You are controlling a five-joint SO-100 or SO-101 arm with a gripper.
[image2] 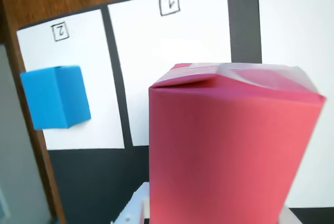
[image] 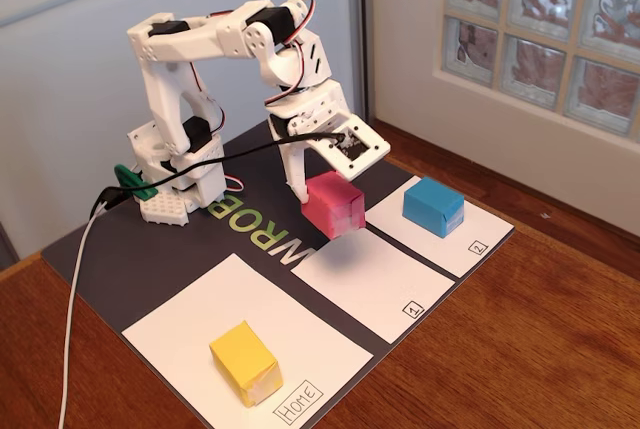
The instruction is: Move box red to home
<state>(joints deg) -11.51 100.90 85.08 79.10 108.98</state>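
The box red (image: 335, 205) is a pinkish-red block, and my gripper (image: 318, 189) is shut on it. It hangs a little above the dark mat at the far end of the paper marked "1" (image: 372, 275), casting a shadow there. In the wrist view the box red (image2: 229, 151) fills the lower right, with a white finger (image2: 134, 208) against its left side. Home (image: 190, 321) is the largest white sheet, at the front left of the fixed view, labelled at its near corner. In the wrist view home (image2: 297, 20) shows at the right edge.
A yellow block (image: 245, 361) stands on home near the label. A blue block (image: 433, 206) sits on the paper marked "2" (image: 470, 239); it also shows in the wrist view as the blue block (image2: 56, 104). The arm's base (image: 170, 184) and a cable (image: 75, 289) lie at the left.
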